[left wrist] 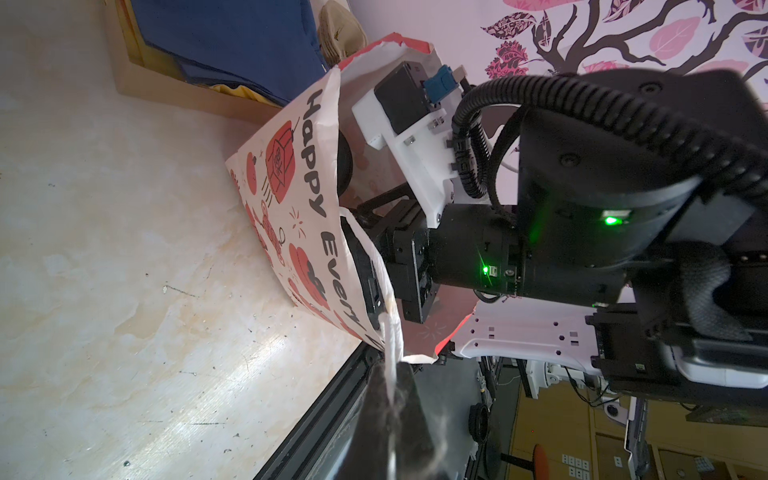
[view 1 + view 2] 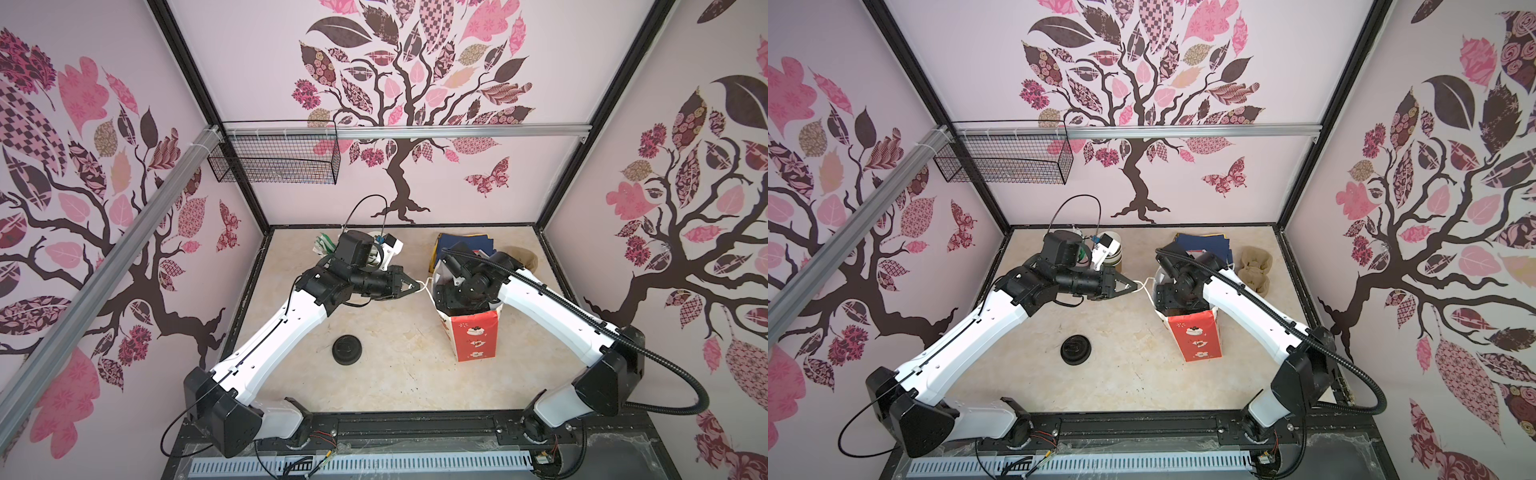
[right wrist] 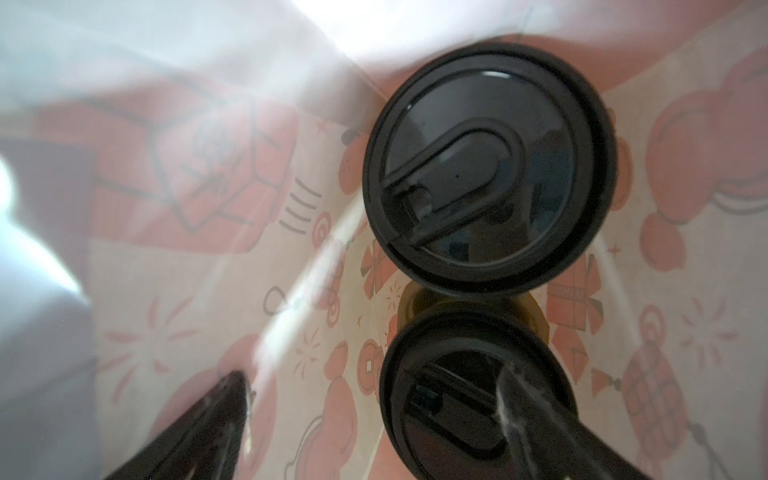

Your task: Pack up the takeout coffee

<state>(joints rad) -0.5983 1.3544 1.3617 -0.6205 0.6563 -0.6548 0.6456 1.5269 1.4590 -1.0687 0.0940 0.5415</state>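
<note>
The takeout coffee stands inside the red-and-white paper bag (image 2: 476, 337) (image 2: 1196, 337) (image 1: 291, 187). In the right wrist view it shows as two cups with round black sip lids, one farther (image 3: 486, 166) and one nearer (image 3: 457, 415). My right gripper (image 3: 374, 382) is down in the bag, open wide. One of its fingers (image 3: 515, 399) lies across the nearer lid and the other stands off by the bag wall. In both top views the bag hides that gripper's fingers and the cups. My left gripper (image 2: 417, 286) (image 2: 1135, 286) (image 1: 395, 378) is shut on the bag's white string handle (image 1: 391, 345), left of the bag.
A squat black stack of lids (image 2: 348, 350) (image 2: 1075, 350) sits on the table in front of the left arm. At the back are stacked paper cups (image 2: 1116, 251), wrapped straws (image 2: 323, 245), a box of blue napkins (image 2: 465, 244) and a brown pulp carrier (image 2: 1255, 266). A wire basket (image 2: 274, 154) hangs from the rail.
</note>
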